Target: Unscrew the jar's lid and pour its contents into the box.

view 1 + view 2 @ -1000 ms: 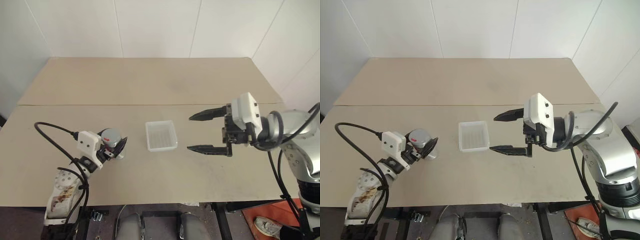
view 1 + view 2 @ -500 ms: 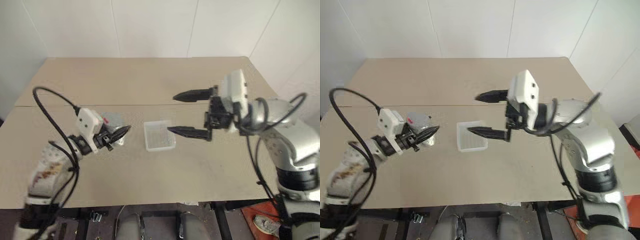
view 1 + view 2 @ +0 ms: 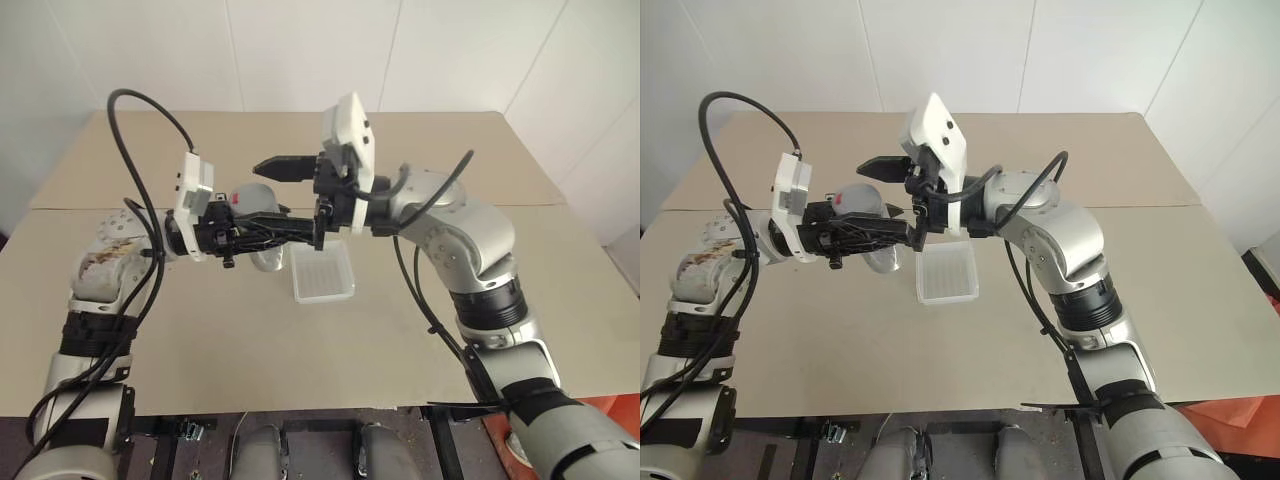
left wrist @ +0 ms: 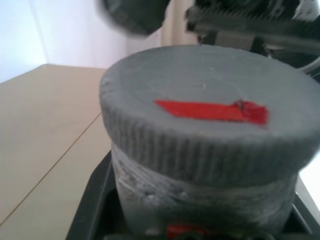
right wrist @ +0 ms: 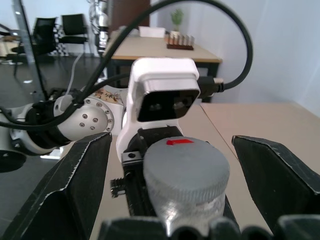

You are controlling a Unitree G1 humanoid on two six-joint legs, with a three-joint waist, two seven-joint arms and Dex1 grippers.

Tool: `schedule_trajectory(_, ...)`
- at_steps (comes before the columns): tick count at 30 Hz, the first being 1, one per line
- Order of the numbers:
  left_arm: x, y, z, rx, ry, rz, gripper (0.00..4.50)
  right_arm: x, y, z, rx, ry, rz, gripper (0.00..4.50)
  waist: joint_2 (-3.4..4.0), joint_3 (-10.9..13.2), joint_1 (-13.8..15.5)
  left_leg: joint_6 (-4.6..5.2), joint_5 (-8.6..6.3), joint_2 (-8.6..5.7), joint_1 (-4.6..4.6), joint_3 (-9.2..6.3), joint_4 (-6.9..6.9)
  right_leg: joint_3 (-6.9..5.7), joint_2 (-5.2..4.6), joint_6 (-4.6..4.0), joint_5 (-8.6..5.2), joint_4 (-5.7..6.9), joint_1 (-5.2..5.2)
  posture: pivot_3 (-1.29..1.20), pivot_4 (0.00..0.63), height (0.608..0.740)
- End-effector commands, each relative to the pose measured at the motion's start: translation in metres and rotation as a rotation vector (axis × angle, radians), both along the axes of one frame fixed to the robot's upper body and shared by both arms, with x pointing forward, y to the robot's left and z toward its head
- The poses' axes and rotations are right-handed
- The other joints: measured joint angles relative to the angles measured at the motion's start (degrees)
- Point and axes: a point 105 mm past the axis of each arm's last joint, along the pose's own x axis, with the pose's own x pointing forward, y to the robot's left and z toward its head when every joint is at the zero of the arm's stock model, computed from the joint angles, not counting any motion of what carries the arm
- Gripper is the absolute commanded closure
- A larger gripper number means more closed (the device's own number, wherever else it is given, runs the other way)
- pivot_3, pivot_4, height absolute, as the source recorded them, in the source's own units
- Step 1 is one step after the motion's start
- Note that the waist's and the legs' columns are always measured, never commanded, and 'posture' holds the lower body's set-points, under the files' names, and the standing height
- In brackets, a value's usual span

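left gripper (image 3: 262, 228): clamped on the jar body, below the cap; jar held up off the table, gripper lying level and pointing at the other arm
right gripper (image 3: 285, 192): fingers spread wide, one either side of the lid, neither looks to be touching it; nothing held
jar (image 5: 192, 215): mid-air between the two grippers, above the table (image 3: 420, 330), near the box and a bit to its left; in the wrist views the cap end faces the right gripper
lid (image 4: 210, 120): on, looks fully seated; step in hand = close on the cap and twist
handling: rigid and small, probably light; body surface rough/matte so the left grip should hold against torque. Lid edge is ribbed – take it there, across the full width, not on the flat top
risk: jar turning inside the left fingers instead of the cap loosening
jar look: silvery-grey cylinder, grainy finish, a bit of red low on the side
lid look: round, grey, low, flat top with a red stripe across it, a little wider than the jar
contents: can't see them, lid shut
box (image 3: 322, 270): shallow translucent white square tray, ribbed floor, flat on the table under the grippers, nothing visible in it
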Motion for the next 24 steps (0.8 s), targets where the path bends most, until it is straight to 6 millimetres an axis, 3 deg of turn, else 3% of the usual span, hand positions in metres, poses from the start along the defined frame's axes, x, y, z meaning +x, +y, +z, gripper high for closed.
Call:
schedule_trajectory(1, -0.004, -0.004, 0.013, -0.009, -0.057, -0.055, 2.56, 0.004, 0.003, 0.006, 0.006, -0.018, -0.034, 0.0, 0.0, 0.0, -0.13, 0.0, 0.0, 0.0, 0.0, 0.0, 0.0, 0.0, 0.0, 0.0, 0.0, 0.0, -0.01, 0.0, 0.15, 0.74)
schedule_trajectory(5, -0.006, -0.005, 0.011, 0.022, -0.073, -0.083, 2.56, 0.005, 0.004, 0.003, 0.007, 0.007, -0.03, 0.0, 0.0, 0.0, -0.38, 0.0, 0.0, 0.03, 0.0, -0.01, -0.01, 0.02, 0.04, 0.0, 0.0, 0.01, -0.06, 0.0, 0.15, 0.74)
schedule_trajectory(8, -0.005, -0.006, 0.01, 0.031, -0.077, -0.093, 2.56, 0.005, 0.004, 0.0, -0.005, 0.03, -0.02, 0.55, 0.0, 0.0, -0.27, 0.01, 0.0, 0.03, 0.01, -0.02, 0.0, 0.02, 0.03, 0.0, 0.0, 0.01, -0.05, 0.0, 0.15, 0.74)
schedule_trajectory(12, -0.006, -0.005, 0.014, 0.043, -0.089, -0.114, 2.56, 0.003, 0.002, 0.002, 0.004, 0.047, 0.003, 1.73, 0.0, 0.0, -0.2, 0.01, 0.0, 0.03, 0.0, -0.03, 0.01, 0.02, 0.02, 0.0, 0.0, 0.02, -0.05, 0.0, 0.15, 0.74)
schedule_trajectory(15, -0.009, -0.005, 0.019, 0.044, -0.094, -0.157, 2.56, 0.0, -0.002, 0.008, 0.033, 0.06, 0.068, 1.73, 0.0, 0.0, -0.14, 0.02, 0.0, 0.02, 0.0, -0.03, 0.01, 0.01, 0.02, 0.01, 0.01, 0.02, -0.04, 0.0, 0.15, 0.74)
schedule_trajectory(21, -0.031, -0.014, 0.031, 0.055, -0.073, -0.381, 2.56, -0.032, -0.023, 0.002, -0.05, 0.051, 0.673, 1.73, 0.0, 0.01, -0.05, 0.06, -0.03, 0.01, -0.01, -0.04, 0.04, 0.02, 0.04, 0.05, 0.03, -0.03, 0.01, 0.0, 0.15, 0.74)
schedule_trajectory(24, -0.04, -0.018, 0.036, 0.065, -0.073, -0.442, 2.56, -0.029, -0.011, -0.001, -0.11, 0.003, 0.737, 1.73, 0.02, 0.01, -0.6, 0.08, -0.04, 0.02, 0.01, -0.06, 0.05, 0.04, 0.07, 0.06, 0.03, 0.0, 0.0, 0.0, 0.15, 0.74)
